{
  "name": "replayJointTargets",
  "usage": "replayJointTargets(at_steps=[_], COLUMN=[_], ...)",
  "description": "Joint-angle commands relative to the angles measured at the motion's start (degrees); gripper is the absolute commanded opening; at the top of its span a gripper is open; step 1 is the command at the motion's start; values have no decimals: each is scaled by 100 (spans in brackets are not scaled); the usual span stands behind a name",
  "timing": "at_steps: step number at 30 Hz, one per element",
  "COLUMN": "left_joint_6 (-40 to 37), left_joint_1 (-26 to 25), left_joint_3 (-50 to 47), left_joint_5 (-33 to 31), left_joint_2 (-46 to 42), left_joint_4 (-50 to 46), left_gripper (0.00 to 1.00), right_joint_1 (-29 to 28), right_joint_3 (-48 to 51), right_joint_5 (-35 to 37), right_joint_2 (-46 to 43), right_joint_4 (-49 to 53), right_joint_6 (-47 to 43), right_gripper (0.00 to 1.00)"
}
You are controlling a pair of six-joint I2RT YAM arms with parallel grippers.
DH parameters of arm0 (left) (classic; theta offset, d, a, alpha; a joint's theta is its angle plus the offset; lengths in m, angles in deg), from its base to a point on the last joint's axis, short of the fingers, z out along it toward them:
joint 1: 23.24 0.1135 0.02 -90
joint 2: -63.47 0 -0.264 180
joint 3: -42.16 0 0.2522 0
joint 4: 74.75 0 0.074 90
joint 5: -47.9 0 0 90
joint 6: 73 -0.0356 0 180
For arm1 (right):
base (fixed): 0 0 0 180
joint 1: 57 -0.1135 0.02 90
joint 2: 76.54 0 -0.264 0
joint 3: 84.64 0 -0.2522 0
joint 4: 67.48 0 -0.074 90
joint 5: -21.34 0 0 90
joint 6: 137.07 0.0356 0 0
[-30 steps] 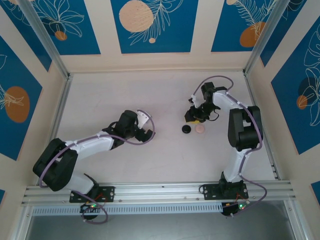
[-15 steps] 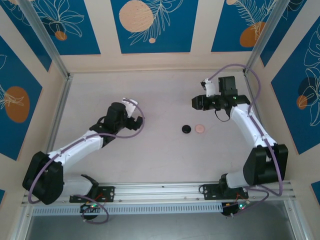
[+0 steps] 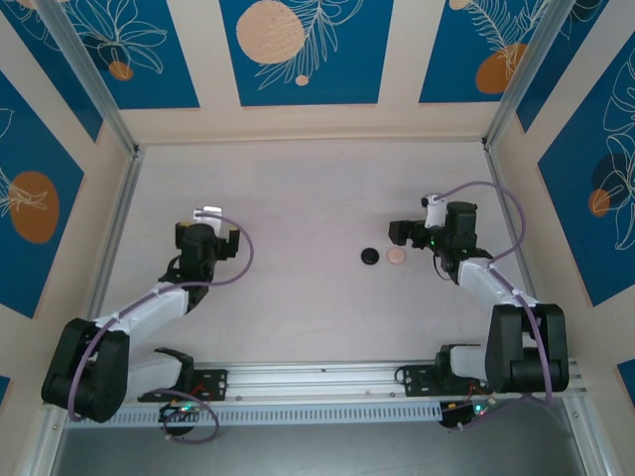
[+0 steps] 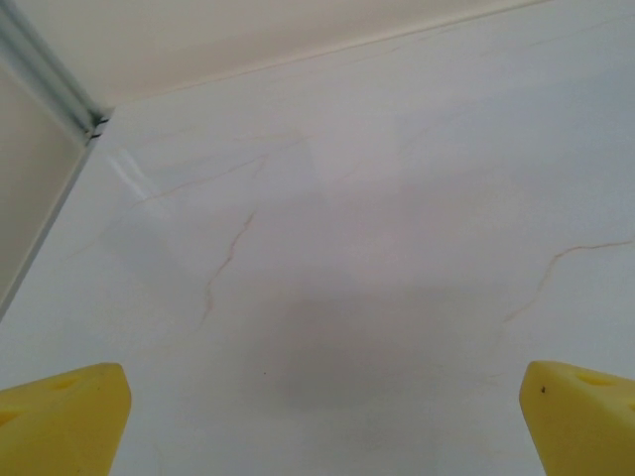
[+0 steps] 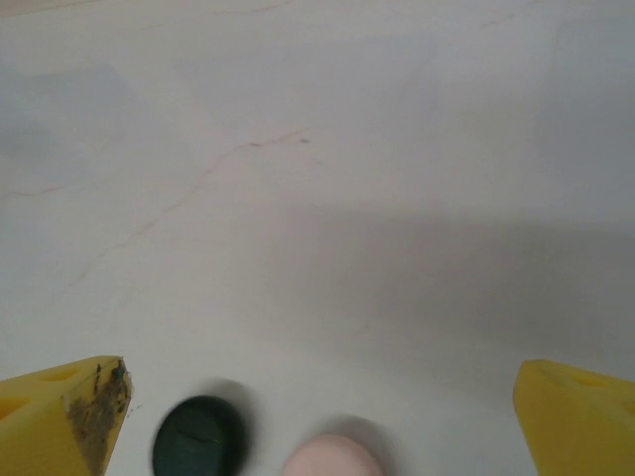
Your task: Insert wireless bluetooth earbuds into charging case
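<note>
Right wrist view: the right hand (image 5: pixel 319 421) stands wide, its yellow wedge-shaped fingertips (image 5: pixel 69 416) at the lower corners, one with a dark, gritty smudge along its edge. Low between them the charging case (image 5: pixel 198 436), a small round black puck with a dull sheen, lies flat on the counter (image 5: pixel 298 198). It sits just beside a smooth pale-pink disc (image 5: pixel 332 456), with a narrow gap showing from above. The counter is glossy, pale and marble-like, crossed by thin brownish veins. The left hand (image 4: pixel 322 421) is spread wide too, blunt yellow tips over the veined surface, well apart from the case.
</note>
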Motion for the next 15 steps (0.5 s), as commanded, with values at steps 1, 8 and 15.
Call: replayJointTargets(at_steps=[1, 8, 15], left_joint_6=[9, -454, -875], left_joint_1=[155, 211, 236], left_joint_3=[-427, -1119, -1482], left_joint_5=[-297, -385, 0], left_joint_2=[46, 943, 2280], left_joint_4=[1433, 3523, 5804], left_gripper=[100, 100, 100], right_joint_1=[20, 15, -10], right_joint_3=[301, 766, 1033], right_joint_5=[406, 613, 613], right_joint_2=[-101, 47, 343], right_joint_4=[-1181, -2088, -2954], right_joint_6=[80, -38, -152], right_gripper=[99, 99, 99])
